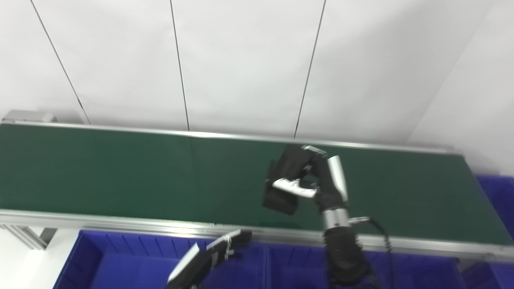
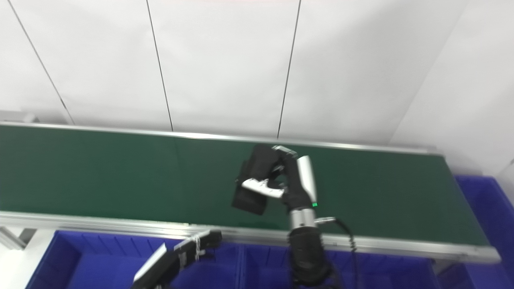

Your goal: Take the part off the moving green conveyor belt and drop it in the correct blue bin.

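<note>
A black block-shaped part [image 1: 283, 182] is held over the green conveyor belt [image 1: 120, 172], right of its middle. My right hand [image 1: 311, 176] is shut on the part, fingers and thumb wrapped around it; it also shows in the right eye view [image 2: 281, 176]. I cannot tell whether the part touches the belt. My left hand [image 1: 219, 251] hovers low over the blue bins [image 1: 132, 261] in front of the belt, fingers stretched out and holding nothing.
The belt has silver rails along its near edge [image 1: 120, 222] and far edge. Several blue bins line the front below it. Another blue bin [image 1: 496, 196] stands past the belt's right end. A white panelled wall is behind.
</note>
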Tool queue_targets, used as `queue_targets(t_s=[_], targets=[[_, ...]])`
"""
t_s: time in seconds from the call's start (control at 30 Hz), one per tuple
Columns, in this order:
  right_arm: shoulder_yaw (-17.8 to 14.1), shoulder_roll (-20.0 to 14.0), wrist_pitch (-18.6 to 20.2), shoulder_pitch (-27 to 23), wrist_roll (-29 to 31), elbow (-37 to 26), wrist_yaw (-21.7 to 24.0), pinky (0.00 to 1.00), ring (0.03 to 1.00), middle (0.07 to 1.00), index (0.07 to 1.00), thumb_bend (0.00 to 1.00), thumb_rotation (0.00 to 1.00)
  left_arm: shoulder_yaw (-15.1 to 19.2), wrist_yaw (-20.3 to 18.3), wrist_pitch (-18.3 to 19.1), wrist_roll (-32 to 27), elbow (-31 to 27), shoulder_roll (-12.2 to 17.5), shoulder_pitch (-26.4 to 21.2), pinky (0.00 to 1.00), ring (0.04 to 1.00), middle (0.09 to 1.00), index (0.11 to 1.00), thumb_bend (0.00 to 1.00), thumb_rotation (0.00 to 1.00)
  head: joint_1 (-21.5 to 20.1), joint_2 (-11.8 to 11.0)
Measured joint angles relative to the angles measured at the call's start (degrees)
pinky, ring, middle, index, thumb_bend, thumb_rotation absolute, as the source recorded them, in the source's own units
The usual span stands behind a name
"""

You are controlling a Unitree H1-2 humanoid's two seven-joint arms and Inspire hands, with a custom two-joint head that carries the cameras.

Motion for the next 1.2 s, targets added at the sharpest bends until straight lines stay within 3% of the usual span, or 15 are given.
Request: queue_targets(t_s=[0.17, 0.4, 0.57, 0.8, 1.0, 1.13, 1.2], targets=[[-0.64, -3.93, 0.83, 5.26, 0.34, -6.12, 3.77, 0.40, 0.452, 0.542, 0.458, 0.51, 0.00, 0.07, 1.12, 4.22, 2.44, -3.59, -1.15, 0.02, 0.83, 0.870, 0.885, 0.891, 0.81, 0.09, 0.97, 1.14], [-0.92, -6.97, 0.83, 10.53, -0.14, -8.98, 6.96, 0.44, 0.476, 0.533, 0.447, 0.51, 0.00, 0.26, 2.46, 6.25, 4.74, -5.52, -1.67, 0.25, 0.82, 0.889, 0.917, 0.916, 0.80, 0.07, 0.27, 1.15], [-0.35, -9.78, 2.80, 13.49, -1.54, -10.30, 10.91, 0.36, 0.436, 0.532, 0.475, 0.51, 0.00, 0.49, 2.51, 6.63, 4.71, -5.84, -1.64, 0.56, 0.83, 0.899, 0.929, 0.912, 0.79, 0.05, 0.18, 0.62], [2.15, -14.58, 8.54, 15.79, -7.62, -13.08, 17.22, 0.34, 0.423, 0.528, 0.487, 0.51, 0.00, 0.91, 2.51, 7.50, 4.66, -7.25, -1.55, 1.56, 0.83, 0.899, 0.926, 0.907, 0.80, 0.06, -0.08, 0.27], [6.01, -16.78, 11.05, 15.82, -14.12, -13.57, 20.55, 0.25, 0.367, 0.467, 0.517, 0.51, 0.00, 1.02, 2.50, 7.53, 4.65, -7.36, -1.22, 1.87, 0.83, 0.896, 0.920, 0.902, 0.79, 0.08, -0.70, -0.52], [8.82, -17.30, 12.63, 15.72, -18.92, -13.03, 22.81, 0.39, 0.434, 0.549, 0.479, 0.51, 0.00, 1.27, 2.49, 7.52, 4.60, -7.34, -0.72, 1.95, 0.82, 0.898, 0.921, 0.905, 0.80, 0.09, -1.93, -0.08], [9.90, -17.59, 13.21, 15.68, -20.21, -12.41, 24.05, 0.41, 0.438, 0.556, 0.479, 0.51, 0.00, 1.28, 2.45, 7.51, 4.09, -7.33, -0.42, 1.95, 0.82, 0.896, 0.918, 0.902, 0.80, 0.09, -1.93, -0.08]])
